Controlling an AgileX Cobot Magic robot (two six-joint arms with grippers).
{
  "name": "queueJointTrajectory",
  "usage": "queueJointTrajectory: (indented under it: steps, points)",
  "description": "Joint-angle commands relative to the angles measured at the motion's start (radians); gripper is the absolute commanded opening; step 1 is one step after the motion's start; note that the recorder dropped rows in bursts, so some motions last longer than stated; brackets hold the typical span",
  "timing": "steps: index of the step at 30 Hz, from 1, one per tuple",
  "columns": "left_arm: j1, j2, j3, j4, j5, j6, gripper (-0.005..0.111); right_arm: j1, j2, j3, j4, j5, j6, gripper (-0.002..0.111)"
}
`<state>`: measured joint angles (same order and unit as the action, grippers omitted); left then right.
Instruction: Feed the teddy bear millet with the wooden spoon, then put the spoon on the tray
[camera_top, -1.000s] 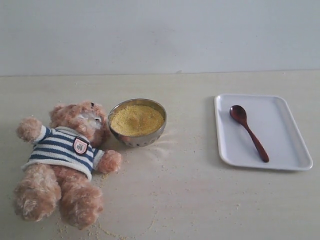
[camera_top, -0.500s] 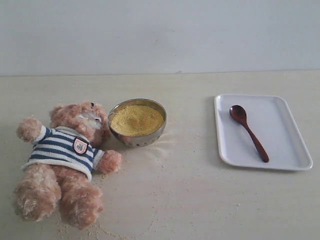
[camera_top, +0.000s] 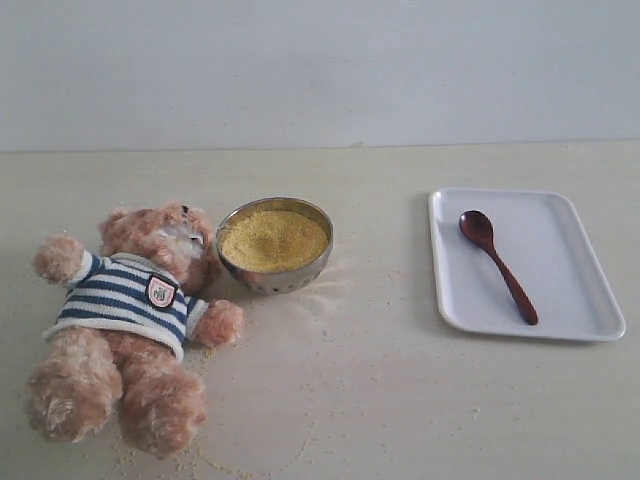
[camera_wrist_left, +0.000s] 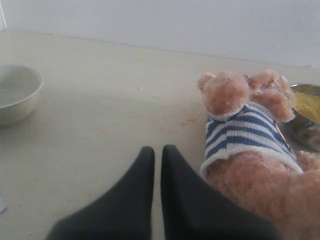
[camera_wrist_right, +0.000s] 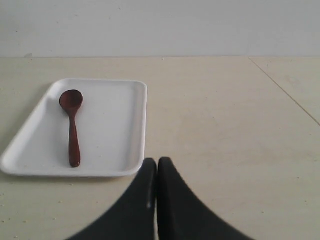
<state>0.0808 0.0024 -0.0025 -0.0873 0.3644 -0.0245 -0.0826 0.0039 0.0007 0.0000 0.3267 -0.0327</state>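
— Pale beige table (camera_top: 400, 400) under a plain whitish wall (camera_top: 320, 70); that is all the setting. What is furthest left?
— In the left wrist view a pale round bowl (camera_wrist_left: 17, 95) stands on the table, well apart from everything else. The left tool (camera_wrist_left: 157, 152) is high above the table, short of the bear, its two dark fingers drawn together tip beside tip, gripping no object.
— And the bear itself?
— The teddy bear (camera_top: 125, 320) lies on its back at the left of the table, arms spread and head towards the wall. It wears a navy-and-white striped shirt with a badge. Its head is just beside a steel bowl (camera_top: 280, 282).
— Where is the millet?
— The yellow millet (camera_top: 273, 240) fills that steel bowl nearly to the rim. Stray grains (camera_top: 325, 300) lie on the table by the bowl and around the bear's feet.
— Further right?
— A white tray (camera_top: 570, 250) sits well apart from the steel bowl. The wooden spoon (camera_top: 497, 263) lies flat in the tray's left half, scoop end towards the wall, handle slanting to the near right.
— And the right tool?
— The right tool (camera_wrist_right: 157, 162) is over bare table near the tray's edge, clear of the spoon, its fingers closed tight against each other
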Motion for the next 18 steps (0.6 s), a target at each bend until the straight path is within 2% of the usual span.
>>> queueJointTrajectory:
  steps: [1,18]
  points:
    - [-0.005,-0.002,0.003,0.010,-0.006,0.024,0.005,0.001,-0.004,-0.001,0.000,-0.005,0.001,0.000]
    - [-0.005,-0.002,0.003,0.010,-0.006,0.024,0.005,0.001,-0.004,-0.001,0.000,-0.005,0.001,0.000]
